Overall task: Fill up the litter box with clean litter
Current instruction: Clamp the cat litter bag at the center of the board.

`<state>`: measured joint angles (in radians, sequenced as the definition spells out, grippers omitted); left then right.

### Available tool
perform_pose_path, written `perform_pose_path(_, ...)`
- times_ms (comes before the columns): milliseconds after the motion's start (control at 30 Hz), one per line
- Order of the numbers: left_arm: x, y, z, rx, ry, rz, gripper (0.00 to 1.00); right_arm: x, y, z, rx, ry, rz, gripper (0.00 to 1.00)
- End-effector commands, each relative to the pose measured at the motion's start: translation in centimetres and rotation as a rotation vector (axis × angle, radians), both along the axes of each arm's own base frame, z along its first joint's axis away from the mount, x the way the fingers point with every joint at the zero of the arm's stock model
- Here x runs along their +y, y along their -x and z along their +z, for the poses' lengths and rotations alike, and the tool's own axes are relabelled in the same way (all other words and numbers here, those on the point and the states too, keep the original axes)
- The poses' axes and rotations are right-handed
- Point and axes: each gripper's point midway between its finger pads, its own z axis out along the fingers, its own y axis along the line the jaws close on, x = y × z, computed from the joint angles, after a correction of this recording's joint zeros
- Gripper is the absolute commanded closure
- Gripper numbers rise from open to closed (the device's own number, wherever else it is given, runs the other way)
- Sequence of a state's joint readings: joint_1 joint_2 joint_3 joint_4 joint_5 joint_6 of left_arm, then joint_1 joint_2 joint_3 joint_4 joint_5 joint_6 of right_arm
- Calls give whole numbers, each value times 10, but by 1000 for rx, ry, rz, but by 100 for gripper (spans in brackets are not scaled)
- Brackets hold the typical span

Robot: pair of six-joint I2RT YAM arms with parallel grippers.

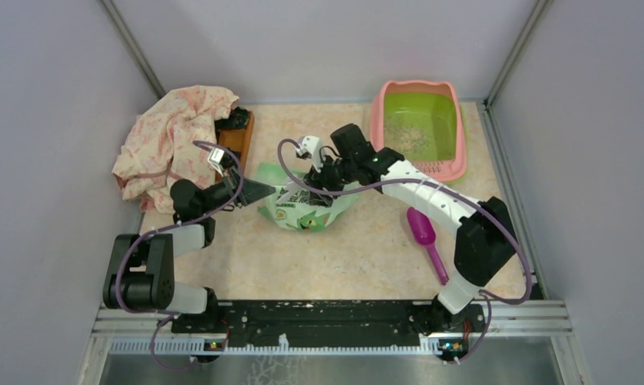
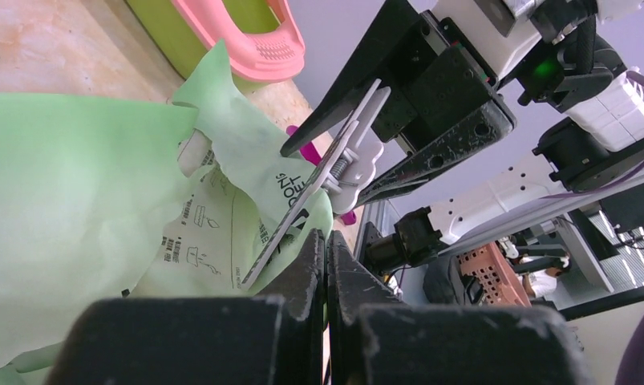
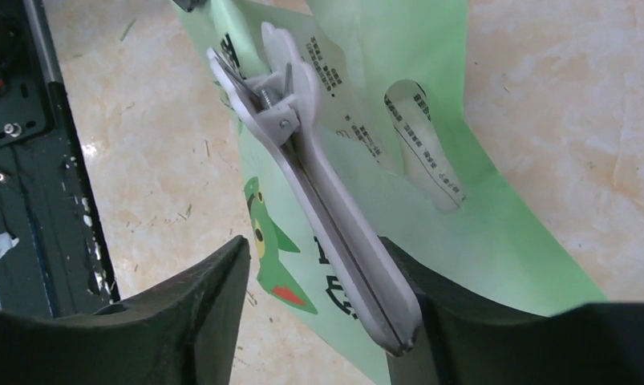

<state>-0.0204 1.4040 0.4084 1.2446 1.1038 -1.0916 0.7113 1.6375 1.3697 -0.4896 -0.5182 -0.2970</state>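
Far right: litter box (image 1: 419, 83) long axis near-far, ledge (image 1: 443, 168) nearest; left gripper (image 2: 327, 238) pinches bag (image 1: 302, 215), right gripper (image 3: 318, 249) open astride clip (image 3: 334, 216)

arms (image 1: 431, 192): white links, black joints | cables (image 1: 116, 281): purple | left gripper (image 2: 326, 249), right gripper (image 3: 314, 265): black

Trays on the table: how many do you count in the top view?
2. The litter box sits at the far right corner; a small brown wooden tray sits far left, partly under the floral cloth, which may hide more.

The litter box (image 1: 448, 170) is pink and lime-green, bag (image 1: 302, 210) pale green, scoop (image 1: 422, 228) purple.
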Motion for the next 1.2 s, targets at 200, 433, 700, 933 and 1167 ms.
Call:
perform_pose_path(200,-1,7,27,-136,34,-8,100,-25,4,79,-190,46,18,34)
perform_pose_path(433,-1,6,17,-77,20,9,100,12,20,96,-230,81,222,37)
perform_pose_path(700,-7,8,20,-80,-10,-19,100,58,34,81,-190,167,399,44)
perform_pose_path(933,-15,6,18,-82,-107,-33,100,65,32,72,-193,192,413,44)
perform_pose_path(1167,-19,6,20,-91,-123,-49,100,55,27,68,-219,232,380,47)
